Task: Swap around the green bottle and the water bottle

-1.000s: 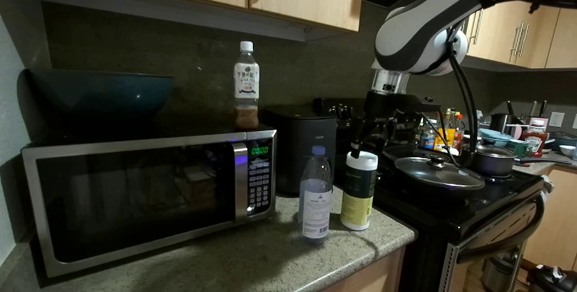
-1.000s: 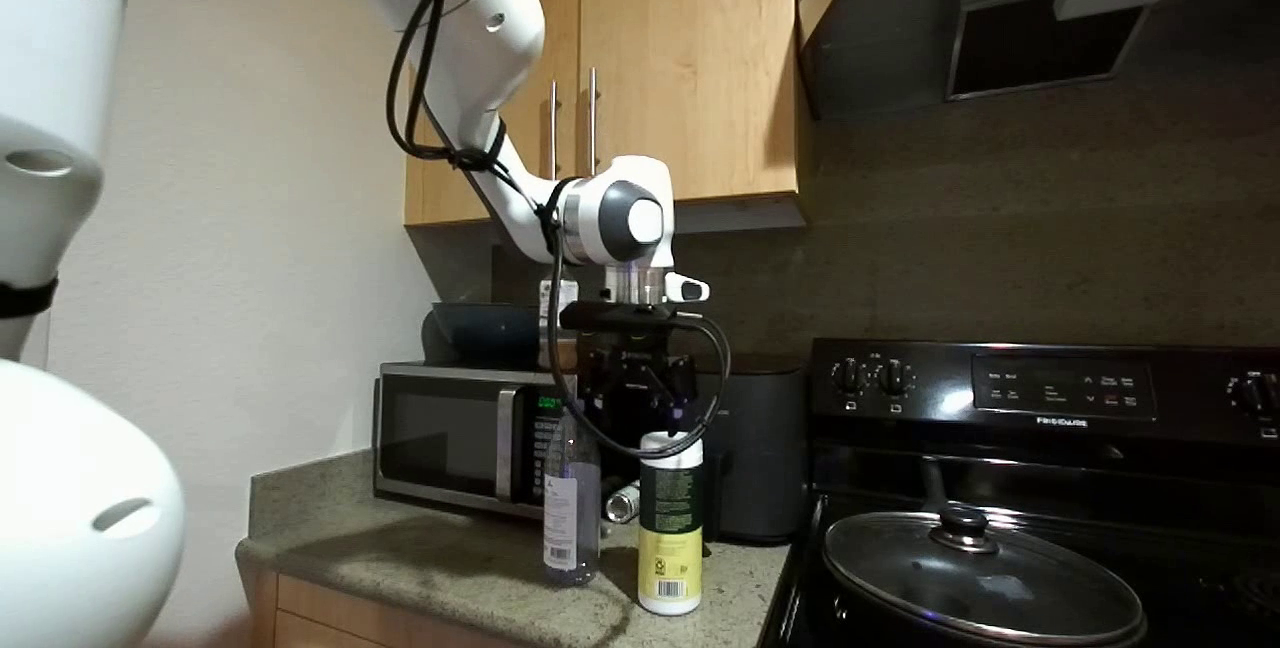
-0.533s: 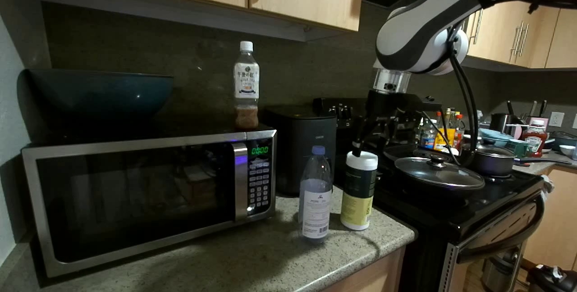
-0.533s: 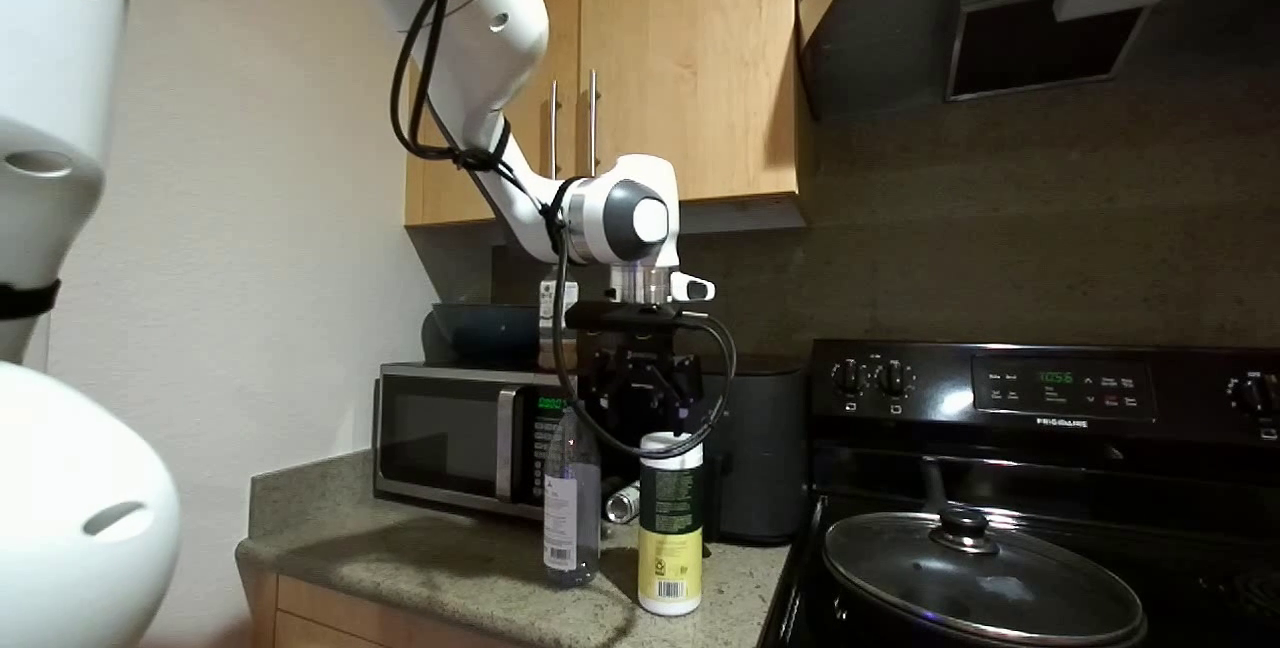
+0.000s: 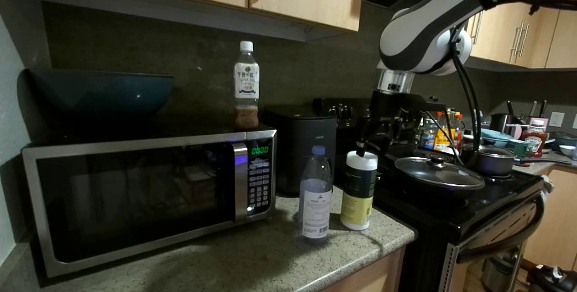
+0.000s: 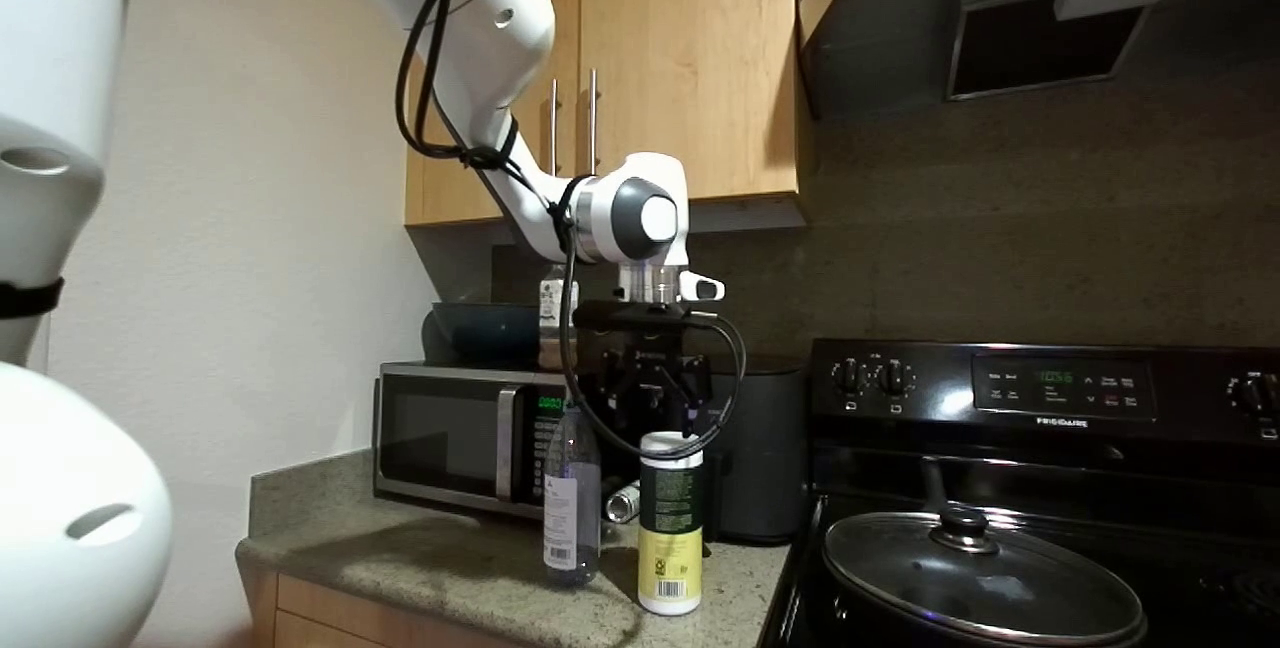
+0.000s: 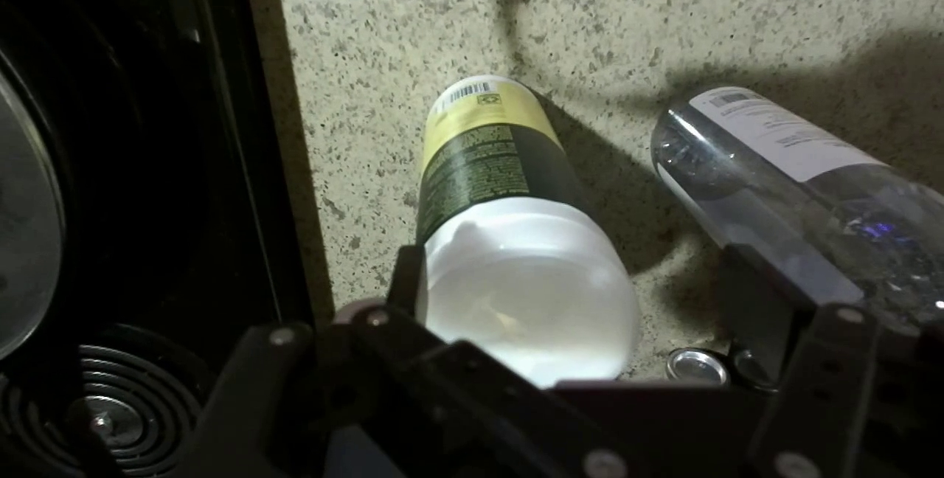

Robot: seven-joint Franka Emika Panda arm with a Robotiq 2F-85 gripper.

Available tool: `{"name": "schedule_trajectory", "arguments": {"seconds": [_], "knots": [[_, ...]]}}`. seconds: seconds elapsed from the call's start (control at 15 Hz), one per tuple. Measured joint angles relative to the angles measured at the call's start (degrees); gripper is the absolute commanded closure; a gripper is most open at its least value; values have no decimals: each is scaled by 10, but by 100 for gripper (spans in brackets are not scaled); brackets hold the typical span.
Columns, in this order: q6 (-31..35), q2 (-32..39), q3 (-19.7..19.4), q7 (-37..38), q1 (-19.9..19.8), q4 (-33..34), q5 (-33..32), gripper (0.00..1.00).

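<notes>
We see the gripper (image 7: 580, 290) with its fingers (image 7: 408, 279) spread apart at the top of the green bottle (image 5: 359, 190); in the wrist view the bottle's white cap (image 7: 527, 286) shows between them, nearer one finger, and whether they touch it we cannot tell. The green bottle stands upright on the counter (image 5: 252, 251), capped and opaque, so its contents are hidden from us. Just beside it, not touching, the water bottle (image 5: 315, 197) stands upright with its cap on; it is clear, yet we cannot tell how much liquid is inside. A metal can (image 6: 623, 504) lies near the green bottle. Farther from the green bottle, the microwave (image 5: 135, 193) carries a white-capped bottle (image 5: 246, 84) with brown liquid (image 5: 246, 117) below its label, and a teal bowl (image 5: 101, 91) whose inside we cannot see. On the green bottle's other side, a glass-lidded pan (image 5: 439, 175) sits on the stove (image 5: 419, 222), its contents unclear.
</notes>
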Motion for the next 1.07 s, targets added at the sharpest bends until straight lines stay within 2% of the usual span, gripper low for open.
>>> {"name": "schedule_trajectory", "arguments": {"seconds": [0.4,1.07], "knots": [[21,23,-1,0,-3,5,1,0],[25,61,7,-9,-3,52,-3,0]]}}
